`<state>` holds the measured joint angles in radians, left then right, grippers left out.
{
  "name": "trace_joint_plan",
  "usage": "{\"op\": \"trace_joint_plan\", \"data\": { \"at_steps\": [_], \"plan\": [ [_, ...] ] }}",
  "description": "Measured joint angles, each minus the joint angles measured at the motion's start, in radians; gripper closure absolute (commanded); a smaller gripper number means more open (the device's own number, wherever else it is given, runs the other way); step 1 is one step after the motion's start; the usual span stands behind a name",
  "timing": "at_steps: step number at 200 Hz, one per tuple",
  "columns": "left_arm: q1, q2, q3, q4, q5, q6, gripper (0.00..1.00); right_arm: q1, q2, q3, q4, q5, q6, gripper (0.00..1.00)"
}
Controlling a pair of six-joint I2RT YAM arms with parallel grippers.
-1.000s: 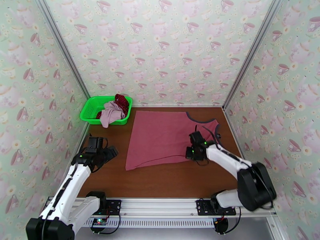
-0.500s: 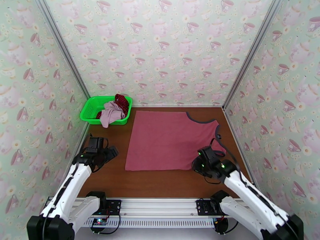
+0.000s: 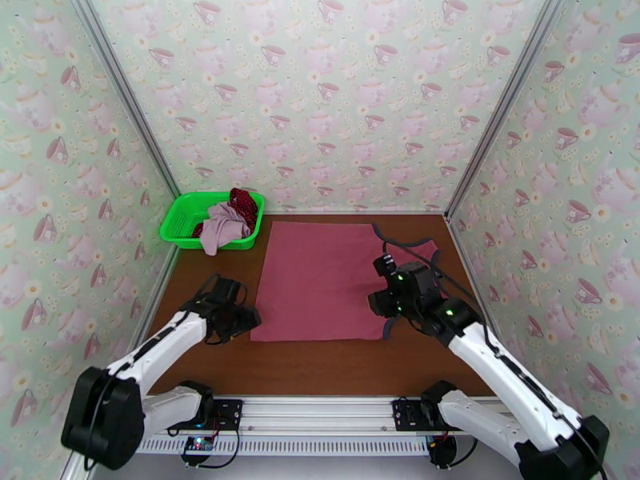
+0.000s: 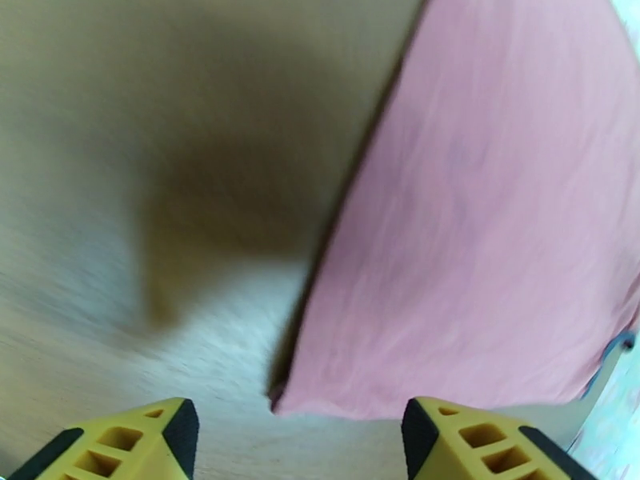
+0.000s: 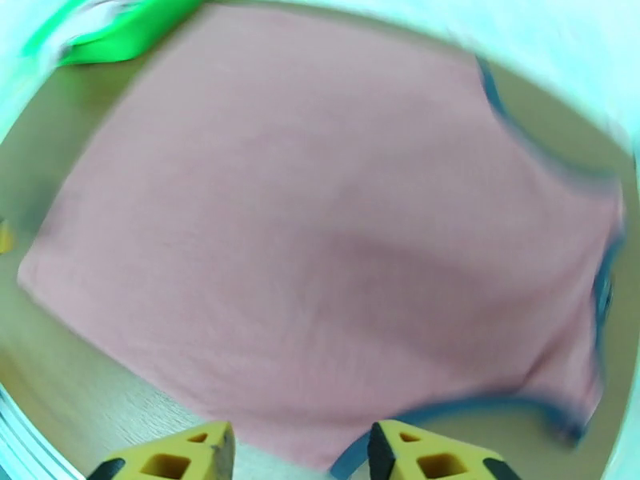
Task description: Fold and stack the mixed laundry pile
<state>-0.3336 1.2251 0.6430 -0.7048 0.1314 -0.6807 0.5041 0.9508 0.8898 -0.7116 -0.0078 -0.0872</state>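
The dusty-red tank top (image 3: 320,278) lies spread flat in the middle of the table, its dark-trimmed neck and armholes at the right. My left gripper (image 3: 242,319) sits low beside its near-left corner, and the left wrist view has that corner of the tank top (image 4: 480,234) just ahead of the open gripper (image 4: 296,446). My right gripper (image 3: 378,302) hovers over the shirt's near-right part, open, looking across the tank top (image 5: 320,234) from between its fingertips (image 5: 292,456). The pale mauve-pink piece (image 3: 222,226) and the dark-red dotted cloth (image 3: 245,203) lie in the basket.
The bright green mesh basket (image 3: 182,211) stands at the back left corner, also visible as a green blur, basket (image 5: 128,30). Bare brown table (image 3: 320,366) runs along the near edge. Patterned walls close in on three sides.
The left arm swung right to the shirt's near-left corner. The right arm pulled back to the near edge, straightening the hem, then moved forward over the shirt's right side.
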Motion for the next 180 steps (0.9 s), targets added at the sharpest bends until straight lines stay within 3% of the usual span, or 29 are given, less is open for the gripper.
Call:
{"op": "trace_joint_plan", "data": {
  "at_steps": [28, 69, 124, 180],
  "plan": [
    [-0.074, 0.029, -0.02, 0.003, 0.003, -0.051, 0.32, 0.001, 0.033, 0.0, -0.016, 0.004, -0.164, 0.51],
    [-0.082, 0.036, -0.042, 0.009, -0.012, -0.113, 0.37, 0.035, 0.079, 0.0, -0.035, 0.019, -0.278, 0.52],
    [-0.083, 0.164, 0.022, -0.028, -0.039, -0.148, 0.48, 0.222, 0.188, 0.002, -0.132, 0.14, -0.475, 0.5],
    [-0.102, 0.175, 0.042, -0.047, -0.068, -0.151, 0.43, 0.314, 0.272, -0.065, -0.15, 0.217, -0.603, 0.52]
  ]
}}
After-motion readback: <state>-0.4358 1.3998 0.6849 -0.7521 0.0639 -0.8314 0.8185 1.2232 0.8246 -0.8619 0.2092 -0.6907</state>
